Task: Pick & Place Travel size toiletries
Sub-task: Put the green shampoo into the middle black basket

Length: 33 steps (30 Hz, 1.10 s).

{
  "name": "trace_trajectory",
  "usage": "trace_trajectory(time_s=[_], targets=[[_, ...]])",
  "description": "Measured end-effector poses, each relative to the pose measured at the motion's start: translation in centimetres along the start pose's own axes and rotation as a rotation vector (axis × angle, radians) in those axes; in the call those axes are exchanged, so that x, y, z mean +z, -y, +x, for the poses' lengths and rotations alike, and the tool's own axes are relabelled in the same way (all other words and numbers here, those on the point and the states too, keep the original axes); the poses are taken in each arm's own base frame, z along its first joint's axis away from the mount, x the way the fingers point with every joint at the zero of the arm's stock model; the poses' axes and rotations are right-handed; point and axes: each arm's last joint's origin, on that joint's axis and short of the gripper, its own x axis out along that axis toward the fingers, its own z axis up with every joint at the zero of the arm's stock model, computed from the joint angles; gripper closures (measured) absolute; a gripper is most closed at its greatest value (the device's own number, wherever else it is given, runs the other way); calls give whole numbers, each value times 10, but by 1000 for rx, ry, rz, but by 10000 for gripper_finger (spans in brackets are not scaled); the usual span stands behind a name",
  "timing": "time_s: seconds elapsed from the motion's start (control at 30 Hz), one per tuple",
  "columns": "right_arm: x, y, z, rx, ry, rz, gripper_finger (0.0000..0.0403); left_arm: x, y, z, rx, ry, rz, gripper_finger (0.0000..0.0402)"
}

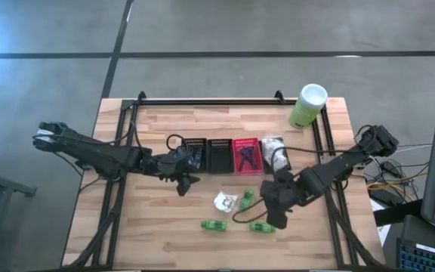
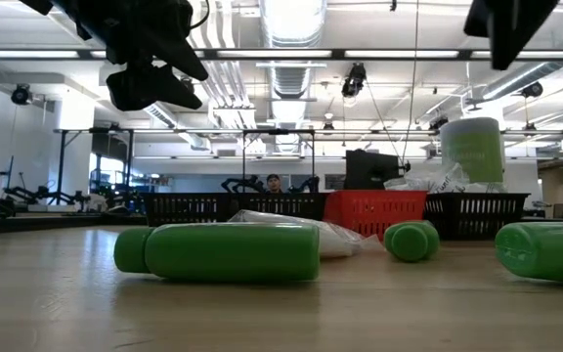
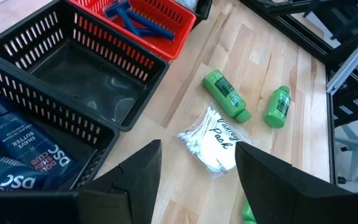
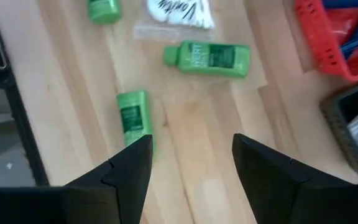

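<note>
Three bright green little bottles lie on their sides on the wooden table: one (image 1: 214, 225), one (image 1: 260, 227) and one (image 1: 246, 199). A clear packet of cotton swabs (image 1: 225, 201) lies flat beside the third. My left gripper (image 1: 183, 181) hovers open by the near edge of the leftmost black basket (image 1: 195, 153), and its wrist view shows the packet (image 3: 213, 140) ahead of its fingers. My right gripper (image 1: 274, 215) hangs open above the table, with a green bottle (image 4: 133, 118) just ahead of one finger. Blue razors (image 3: 129, 15) lie in the red basket (image 1: 246, 155).
Four small mesh baskets stand in a row across the table's middle. The leftmost holds dark blue packets (image 3: 11, 149), the second (image 3: 86, 74) is bare inside, and the rightmost (image 1: 273, 153) holds white packets. A pale-green canister (image 1: 308, 106) stands at the far right corner. A black frame rails the table's edges.
</note>
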Motion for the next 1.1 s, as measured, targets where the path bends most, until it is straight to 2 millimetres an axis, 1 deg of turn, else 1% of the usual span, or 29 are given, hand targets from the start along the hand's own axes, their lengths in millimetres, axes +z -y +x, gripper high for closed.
trace_trajectory(time_s=[0.2,0.47,0.63,0.83,1.0,1.1], targets=[[-20,-19,2,17,-21,-60,172,0,0,0,0,0,0,193],[-54,-57,24,28,-64,-180,141,0,0,0,0,0,0,193],[-68,-78,40,69,-52,-260,123,0,0,0,0,0,0,193],[-77,-85,59,15,-67,-299,101,0,0,0,1,0,0,193],[-76,-89,68,-40,-24,-317,80,0,0,0,1,0,0,193],[-74,-88,75,-62,-27,-282,69,0,0,0,1,0,0,193]])
